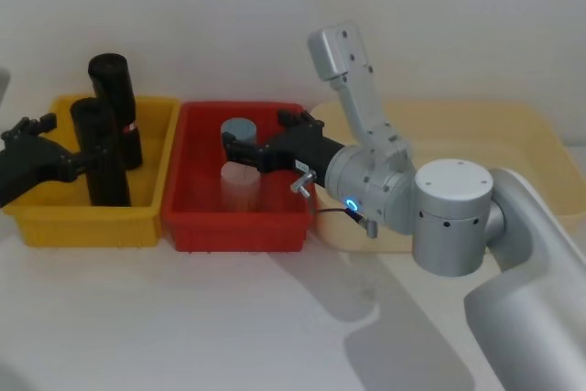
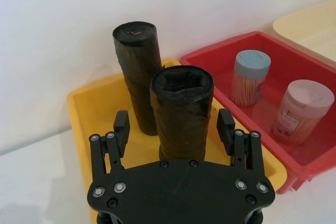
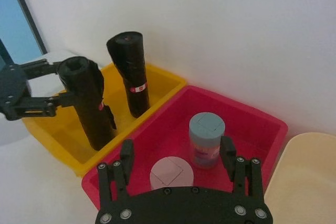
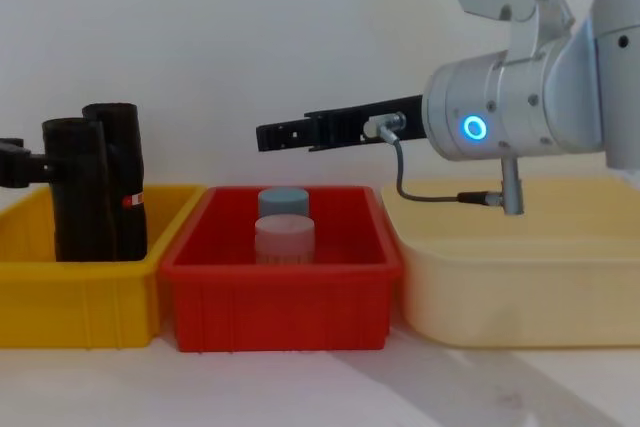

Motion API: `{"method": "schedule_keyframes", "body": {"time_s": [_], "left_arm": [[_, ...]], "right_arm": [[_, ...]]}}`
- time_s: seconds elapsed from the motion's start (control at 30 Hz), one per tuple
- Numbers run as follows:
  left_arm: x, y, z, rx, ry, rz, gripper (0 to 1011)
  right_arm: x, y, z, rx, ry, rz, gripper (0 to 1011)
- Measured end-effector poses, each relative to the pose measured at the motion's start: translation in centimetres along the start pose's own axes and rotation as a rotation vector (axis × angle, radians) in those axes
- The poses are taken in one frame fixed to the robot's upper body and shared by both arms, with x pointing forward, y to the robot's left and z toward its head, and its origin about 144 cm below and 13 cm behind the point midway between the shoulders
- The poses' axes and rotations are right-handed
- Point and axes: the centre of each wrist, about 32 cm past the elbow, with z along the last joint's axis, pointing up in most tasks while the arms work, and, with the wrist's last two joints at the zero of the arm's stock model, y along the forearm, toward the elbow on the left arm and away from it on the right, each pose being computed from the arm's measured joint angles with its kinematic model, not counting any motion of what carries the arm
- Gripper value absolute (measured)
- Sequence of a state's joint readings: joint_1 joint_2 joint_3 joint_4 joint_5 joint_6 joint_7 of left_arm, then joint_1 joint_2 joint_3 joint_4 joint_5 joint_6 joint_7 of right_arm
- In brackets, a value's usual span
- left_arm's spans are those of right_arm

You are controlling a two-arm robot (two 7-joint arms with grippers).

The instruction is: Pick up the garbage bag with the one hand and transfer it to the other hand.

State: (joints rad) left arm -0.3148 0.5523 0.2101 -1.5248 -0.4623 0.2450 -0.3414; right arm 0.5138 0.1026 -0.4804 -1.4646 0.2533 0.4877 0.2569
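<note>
Pre-grasp alignment at the yellow bin (image 1: 55, 226). The garbage bag (image 2: 181, 114), a black roll with a bit of red label showing, stands upright in the near part of the bin, its long axis vertical. Just behind it stands a second black roll (image 1: 117, 103) carrying a red-and-white label. My left gripper (image 1: 66, 144) is held level at the bin's left side, and the bag lies directly ahead of its palm, between the two fingers (image 2: 122, 125). I read the jaws as spread wide, one to each side of the roll, with a clear gap on one side and little or none on the other; nothing is clamped. The closing direction runs across the roll's axis, which suits a side grasp, and the left arm is much the nearer to the bag. My right gripper (image 1: 254, 130) hovers level above the red bin (image 1: 233, 226), well apart from the bag, its fingers parted and empty, pointing towards the left arm. Beneath it stand a blue-lidded jar (image 3: 207, 140) and a pink-lidded jar (image 2: 304, 111). I judge closing on the roll to be the step in hand.
</note>
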Motion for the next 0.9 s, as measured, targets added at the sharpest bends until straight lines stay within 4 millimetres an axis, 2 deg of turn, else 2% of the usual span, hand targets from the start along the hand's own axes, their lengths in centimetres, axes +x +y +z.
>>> {"method": "schedule_keyframes", "body": {"time_s": [0.4,0.9], "left_arm": [[-0.3,-2.2,-0.5,0.006,0.039,-0.030,1002],[-0.6,-3.4,-0.7,0.004,0.062,-0.051,1001]], "right_arm": [[0.2,0.5,-0.2,-0.024,0.014,0.021,1000],[0.2,1.2,-0.4,-0.057,0.036,0.054,999]]}}
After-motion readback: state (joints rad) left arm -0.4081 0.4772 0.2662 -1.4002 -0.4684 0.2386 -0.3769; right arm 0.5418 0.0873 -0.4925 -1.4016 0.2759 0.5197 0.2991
